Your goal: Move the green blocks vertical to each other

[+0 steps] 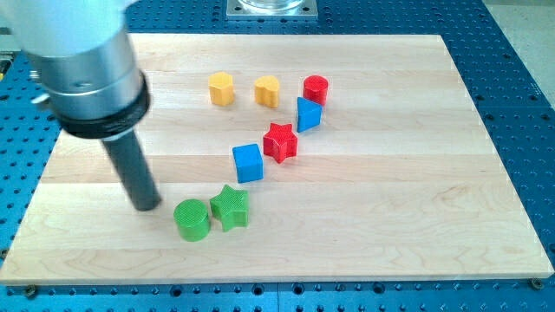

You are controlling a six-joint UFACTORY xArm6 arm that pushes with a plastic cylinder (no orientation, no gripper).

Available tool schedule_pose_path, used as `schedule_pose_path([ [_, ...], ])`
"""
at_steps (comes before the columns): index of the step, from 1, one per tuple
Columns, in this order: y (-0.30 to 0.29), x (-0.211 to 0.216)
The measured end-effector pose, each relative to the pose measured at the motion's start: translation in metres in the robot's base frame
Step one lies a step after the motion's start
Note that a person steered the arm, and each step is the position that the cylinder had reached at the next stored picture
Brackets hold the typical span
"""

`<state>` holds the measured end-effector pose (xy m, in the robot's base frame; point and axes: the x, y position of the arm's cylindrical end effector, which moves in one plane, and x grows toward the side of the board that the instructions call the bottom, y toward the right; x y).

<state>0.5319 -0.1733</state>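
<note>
A pale wooden table point(416, 217) lies on a blue perforated base plate point(520, 78); a metal mount point(270, 9) shows at the view's top edge.

The green cylinder point(192, 218) stands near the table's lower edge, left of centre. The green star point(230, 207) sits just to its right and slightly higher in the view; the two appear to touch or nearly touch, and which cannot be settled. They lie side by side, not one above the other.

My tip point(146, 206) rests on the table just left of the green cylinder and a little above its level. A narrow gap appears between the rod and the cylinder, though contact cannot be ruled out. The rod rises to a large grey and black housing point(91, 74) at the view's upper left. No jaws are fitted: the arm ends in this plain rod and holds nothing.

Up and to the right of the green star stands the blue cube point(248, 162). The red star point(280, 141) is close beside the cube's upper right. Above that, the blue angular block point(308, 113) sits just below the red cylinder point(316, 89), seemingly touching. Left of the red cylinder are two yellow blocks in a row: one point(267, 90) near it, with an indistinct shape, and a yellow hexagonal block point(221, 88) further left.
</note>
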Motion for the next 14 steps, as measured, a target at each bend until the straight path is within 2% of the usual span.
schedule_pose_path([
  [1,-0.018,0.032],
  [2,0.004,0.044],
  [5,0.126,0.037],
  [7,0.170,0.037],
  [9,0.157,0.044],
  [10,0.110,0.044],
  [11,0.100,0.032],
  [12,0.118,0.015],
  [13,0.161,-0.002],
  [14,0.177,-0.003],
])
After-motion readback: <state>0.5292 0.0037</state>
